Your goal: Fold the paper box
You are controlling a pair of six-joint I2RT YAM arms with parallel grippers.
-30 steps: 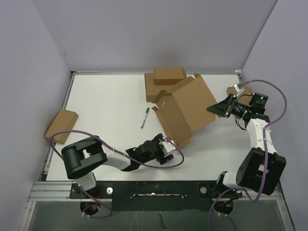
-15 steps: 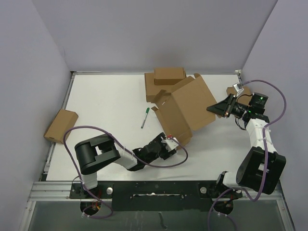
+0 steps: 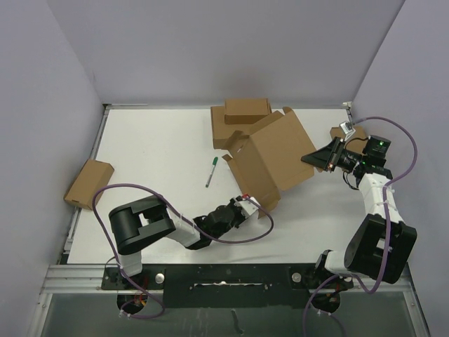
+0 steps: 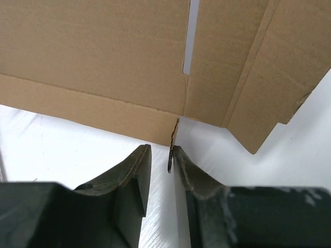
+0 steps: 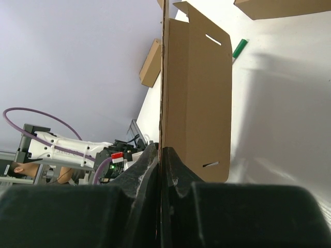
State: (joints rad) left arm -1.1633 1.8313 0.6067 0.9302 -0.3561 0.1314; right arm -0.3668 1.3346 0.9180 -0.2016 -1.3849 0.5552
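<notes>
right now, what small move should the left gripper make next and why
Probably close the left gripper fully: a thin corner tab of the paper box stands between its fingers, with a gap on one side, while the right gripper clamps the box's opposite edge.

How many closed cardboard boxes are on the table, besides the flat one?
3: a small box at the left edge, a wide box at the back, a smaller box stacked on it. A brown piece far right, partly hidden, may be a fourth.
</notes>
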